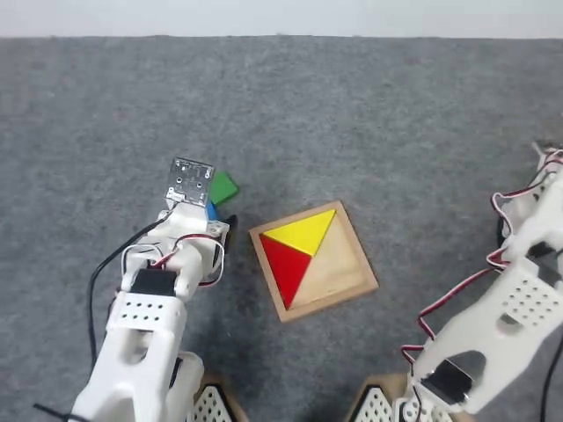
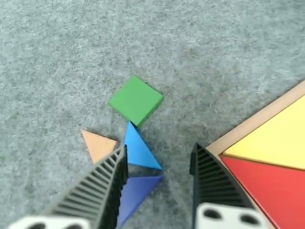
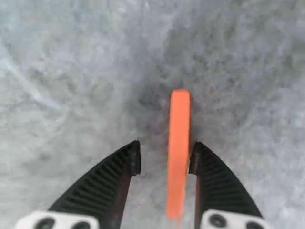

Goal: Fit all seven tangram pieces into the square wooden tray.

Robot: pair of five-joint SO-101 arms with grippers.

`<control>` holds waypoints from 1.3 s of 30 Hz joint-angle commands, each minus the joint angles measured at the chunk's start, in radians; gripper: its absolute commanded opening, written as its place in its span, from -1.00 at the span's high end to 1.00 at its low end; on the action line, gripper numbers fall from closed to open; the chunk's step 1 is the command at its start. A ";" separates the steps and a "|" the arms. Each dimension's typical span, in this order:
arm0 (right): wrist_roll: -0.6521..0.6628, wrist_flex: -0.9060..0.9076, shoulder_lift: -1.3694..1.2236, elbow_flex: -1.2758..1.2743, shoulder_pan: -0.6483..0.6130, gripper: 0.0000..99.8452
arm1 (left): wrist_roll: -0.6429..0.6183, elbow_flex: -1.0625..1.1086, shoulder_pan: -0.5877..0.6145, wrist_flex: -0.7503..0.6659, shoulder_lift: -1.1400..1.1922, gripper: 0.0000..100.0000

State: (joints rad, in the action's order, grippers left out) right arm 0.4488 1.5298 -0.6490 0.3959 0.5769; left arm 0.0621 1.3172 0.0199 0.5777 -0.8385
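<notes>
The square wooden tray [image 1: 352,268] holds a yellow triangle [image 1: 304,232] and a red triangle [image 1: 288,265]; the rest of its floor is bare wood. My left gripper [image 2: 159,151] hangs open just left of the tray's corner [image 2: 257,119]. Near its fingertips lie a light blue triangle [image 2: 138,150], a dark blue piece [image 2: 136,190] and a small tan triangle [image 2: 97,145]. A green square [image 2: 136,100] lies just beyond them. My right gripper [image 3: 164,157] is open around an orange piece [image 3: 178,143] that stands on edge, touching one finger and clear of the other.
Grey felt mat [image 1: 369,114] covers the whole table. The left arm [image 1: 154,316] stands over the loose pieces left of the tray. The right arm [image 1: 519,308] with its red and white cables sits at the right edge, well away from the tray.
</notes>
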 commanded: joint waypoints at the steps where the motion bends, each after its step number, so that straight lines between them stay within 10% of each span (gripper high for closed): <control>1: -0.009 0.068 0.140 0.021 -0.053 0.62 | 0.011 -0.021 0.008 -0.009 -0.021 0.59; 39: 0.023 -0.166 0.180 -0.265 -0.008 0.62 | 0.012 -0.019 0.009 -0.009 -0.023 0.59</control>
State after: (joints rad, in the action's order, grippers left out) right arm 0.4641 1.3410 -0.5201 0.0813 0.5585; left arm 0.0637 1.3172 0.0199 0.5777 -0.8385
